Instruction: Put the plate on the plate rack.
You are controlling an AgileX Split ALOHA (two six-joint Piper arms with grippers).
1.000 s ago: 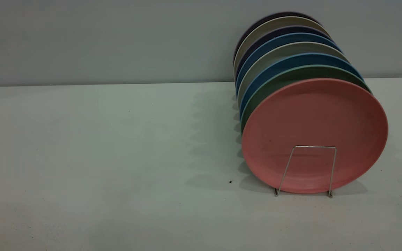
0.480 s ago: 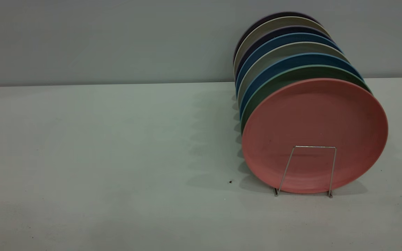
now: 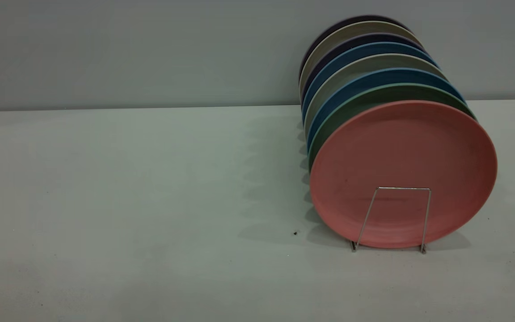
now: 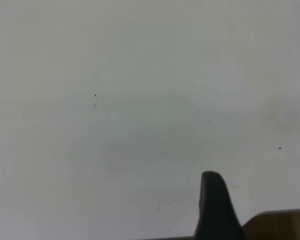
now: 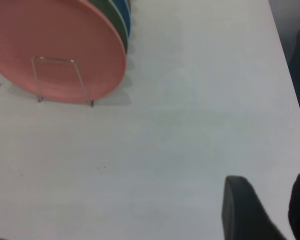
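We see the round salmon-pink matte plate (image 3: 403,172) standing on edge at the front of the thin silver wire plate rack (image 3: 391,219), behind the rack's foremost squared loop divider. It leans slightly back, its face toward the exterior camera. Right behind it stands a teal-green plate (image 3: 351,107), then a blue plate (image 3: 342,91), a grey plate (image 3: 329,85), another blue one, and darker and grey plates further back, all in a row in the same rack. The rack sits on the pale grey table (image 3: 150,201), toward the right side in the exterior view, close to the grey wall (image 3: 128,49). A small dark speck (image 3: 295,233) lies on the table just left of the salmon-pink plate.

Neither arm appears in the exterior view. From the right wrist view we note the right gripper (image 5: 270,210) over bare table, well apart from the plate (image 5: 55,45) and rack (image 5: 60,80); two dark fingers (image 5: 245,207) show with a clear gap between them, spread and holding nothing. From the left wrist view we note the left gripper (image 4: 217,210) over bare table too; only one dark finger (image 4: 215,200) shows, but the gripper is spread wide, and nothing is seen in its grasp.
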